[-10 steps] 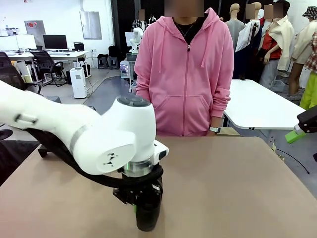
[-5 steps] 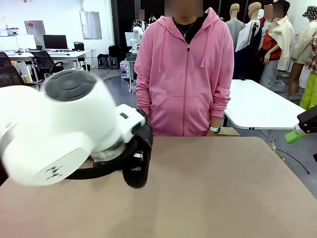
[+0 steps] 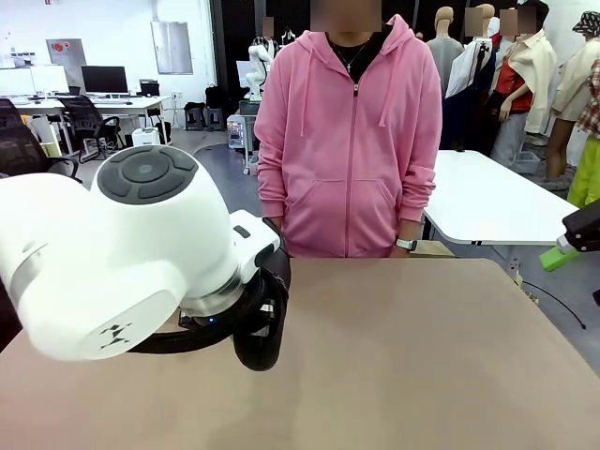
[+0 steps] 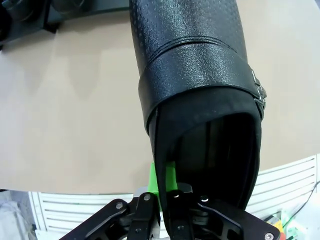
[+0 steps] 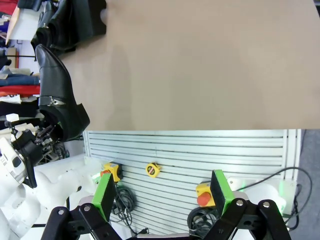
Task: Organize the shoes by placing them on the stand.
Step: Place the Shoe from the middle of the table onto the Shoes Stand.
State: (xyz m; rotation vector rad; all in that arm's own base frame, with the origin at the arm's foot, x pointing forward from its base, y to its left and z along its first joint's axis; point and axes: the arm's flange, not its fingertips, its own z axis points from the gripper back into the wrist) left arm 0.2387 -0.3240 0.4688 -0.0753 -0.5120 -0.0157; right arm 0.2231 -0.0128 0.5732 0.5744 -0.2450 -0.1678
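My left gripper (image 4: 167,182) is shut on the heel-end rim of a glossy black shoe (image 4: 195,75), one green pad inside the opening. In the front view that shoe (image 3: 262,342) is held toe-away well above the tan table (image 3: 422,356), under my bulky white left arm (image 3: 122,253). The right wrist view shows the same shoe (image 5: 57,95) in the air at the left, and beyond it the black stand (image 5: 87,17) with other dark shoes (image 5: 55,27) on it. A corner of the stand (image 4: 75,10) shows at the left wrist view's top. My right gripper (image 5: 162,195) is open and holds nothing, off the table's right edge (image 3: 569,248).
A person in a pink hoodie (image 3: 352,141) stands at the far side, hands down. The left arm blocks the table's left part in the front view. A white table (image 3: 487,202) stands behind at the right. A slatted white panel (image 5: 200,155) lies beside the table edge.
The left arm has lifted the shoe from near the table's front edge and carried it up and to the left. The right gripper has not moved.
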